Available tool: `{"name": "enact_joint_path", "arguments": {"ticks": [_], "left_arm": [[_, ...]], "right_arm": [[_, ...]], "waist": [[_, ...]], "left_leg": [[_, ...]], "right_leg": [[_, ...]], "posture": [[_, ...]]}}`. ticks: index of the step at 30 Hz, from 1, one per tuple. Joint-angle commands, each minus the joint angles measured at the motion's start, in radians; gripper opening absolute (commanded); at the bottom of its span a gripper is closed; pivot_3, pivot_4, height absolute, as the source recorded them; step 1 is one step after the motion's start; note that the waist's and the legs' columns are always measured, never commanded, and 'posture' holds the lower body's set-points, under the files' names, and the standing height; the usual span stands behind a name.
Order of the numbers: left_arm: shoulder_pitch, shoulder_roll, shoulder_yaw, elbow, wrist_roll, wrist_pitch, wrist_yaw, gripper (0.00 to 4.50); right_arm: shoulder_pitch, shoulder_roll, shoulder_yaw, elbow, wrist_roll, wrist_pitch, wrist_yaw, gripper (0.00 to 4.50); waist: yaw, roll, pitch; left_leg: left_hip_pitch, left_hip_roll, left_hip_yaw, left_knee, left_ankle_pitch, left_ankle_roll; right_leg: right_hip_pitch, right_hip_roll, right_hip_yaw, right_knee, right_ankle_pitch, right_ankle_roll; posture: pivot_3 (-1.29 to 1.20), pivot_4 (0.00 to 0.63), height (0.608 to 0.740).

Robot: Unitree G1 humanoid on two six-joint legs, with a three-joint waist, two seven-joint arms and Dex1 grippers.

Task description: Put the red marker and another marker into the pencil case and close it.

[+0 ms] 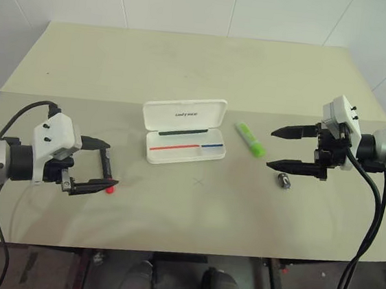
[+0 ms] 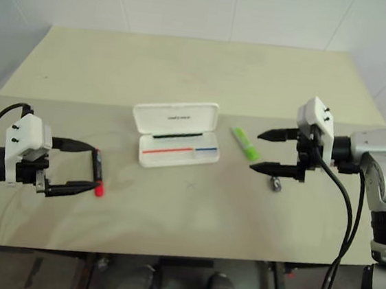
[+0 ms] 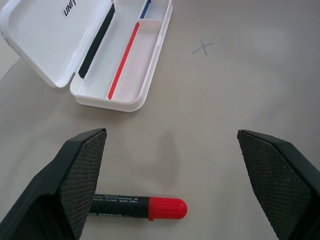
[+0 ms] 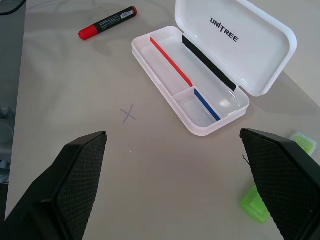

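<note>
The red marker (image 1: 109, 174), black-bodied with a red cap (image 3: 167, 208), lies on the table at the left. My left gripper (image 1: 110, 166) hovers open just above it, and one finger (image 3: 80, 175) covers the end of its body. The pencil case (image 1: 182, 114) lies open at mid-table, its lid laid back and the tray (image 4: 165, 75) holding nothing. The other marker, a lime-green highlighter (image 1: 250, 139), lies just right of the case. My right gripper (image 1: 271, 149) hangs open right of the highlighter, apart from it.
A small dark metal cylinder (image 1: 284, 180) lies on the table under my right gripper. A faint pencilled cross (image 1: 199, 182) marks the tabletop in front of the case. The beige table (image 1: 187, 68) extends far behind the case.
</note>
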State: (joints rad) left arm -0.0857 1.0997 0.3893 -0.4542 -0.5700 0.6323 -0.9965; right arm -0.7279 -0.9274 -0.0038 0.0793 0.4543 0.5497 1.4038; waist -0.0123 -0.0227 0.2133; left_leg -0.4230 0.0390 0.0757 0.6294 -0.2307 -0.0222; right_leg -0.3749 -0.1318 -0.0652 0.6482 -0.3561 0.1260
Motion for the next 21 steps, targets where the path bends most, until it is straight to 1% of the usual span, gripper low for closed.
{"name": "enact_joint_path", "arguments": {"ticks": [1,9,12,14,16,19,21], "left_arm": [[-0.017,-0.001,0.011,-0.003,-0.005,-0.005,0.002,4.48],[-0.046,0.001,-0.014,-0.006,-0.009,0.001,0.001,4.48],[-0.08,-0.012,-0.055,-0.007,-0.013,0.0,0.008,4.48],[-0.126,-0.039,-0.121,-0.013,-0.003,-0.002,0.03,4.48],[-0.221,-0.098,-0.244,0.012,0.065,-0.016,0.078,4.48],[-0.372,-0.215,-0.439,0.118,0.213,-0.06,0.141,4.48],[-0.434,-0.267,-0.531,0.19,0.297,-0.095,0.154,4.48]], "right_arm": [[-0.001,-0.019,-0.034,-0.028,0.017,0.0,0.0,4.5],[-0.008,-0.015,-0.034,-0.028,0.033,0.001,0.007,4.5],[-0.006,-0.019,-0.035,-0.03,0.037,-0.001,0.013,4.5],[0.0,-0.022,-0.037,-0.038,0.044,0.0,0.019,4.5],[0.004,-0.023,-0.039,-0.048,0.051,0.001,0.021,4.5],[0.011,-0.019,-0.045,-0.085,0.073,0.011,0.019,4.5],[0.013,-0.017,-0.051,-0.115,0.091,0.023,0.011,4.5]], "waist": [[0.0,0.0,0.0],[0.0,0.0,0.0],[0.001,0.0,0.0],[0.005,0.0,0.0],[0.014,0.0,0.0],[0.025,0.0,0.0],[0.027,-0.001,-0.001]], "left_leg": [[0.0,0.0,0.0,0.0,0.0,0.0],[0.0,0.0,0.0,0.0,0.0,0.0],[0.0,0.0,0.0,0.0,0.0,0.0],[0.0,0.0,0.0,0.001,0.0,0.0],[0.0,0.0,0.001,0.001,0.0,0.0],[0.0,-0.001,0.001,0.004,0.0,0.0],[0.0,-0.001,0.001,0.004,0.0,0.001]], "right_leg": [[0.0,0.0,0.0,0.0,0.0,0.0],[0.0,0.0,0.0,0.0,0.0,0.0],[0.0,0.0,0.0,0.0,0.0,0.0],[0.0,0.0,0.0,0.001,0.0,0.0],[0.0,0.0,0.001,0.002,0.0,0.0],[0.0,0.0,0.001,0.005,0.0,0.0],[0.0,0.001,0.001,0.006,0.0,0.001]], "posture": [[0.0,0.15,0.74],[0.0,0.15,0.74],[0.0,0.15,0.74],[0.0,0.15,0.74],[0.0,0.15,0.74],[0.0,0.15,0.74],[0.0,0.15,0.74]]}}
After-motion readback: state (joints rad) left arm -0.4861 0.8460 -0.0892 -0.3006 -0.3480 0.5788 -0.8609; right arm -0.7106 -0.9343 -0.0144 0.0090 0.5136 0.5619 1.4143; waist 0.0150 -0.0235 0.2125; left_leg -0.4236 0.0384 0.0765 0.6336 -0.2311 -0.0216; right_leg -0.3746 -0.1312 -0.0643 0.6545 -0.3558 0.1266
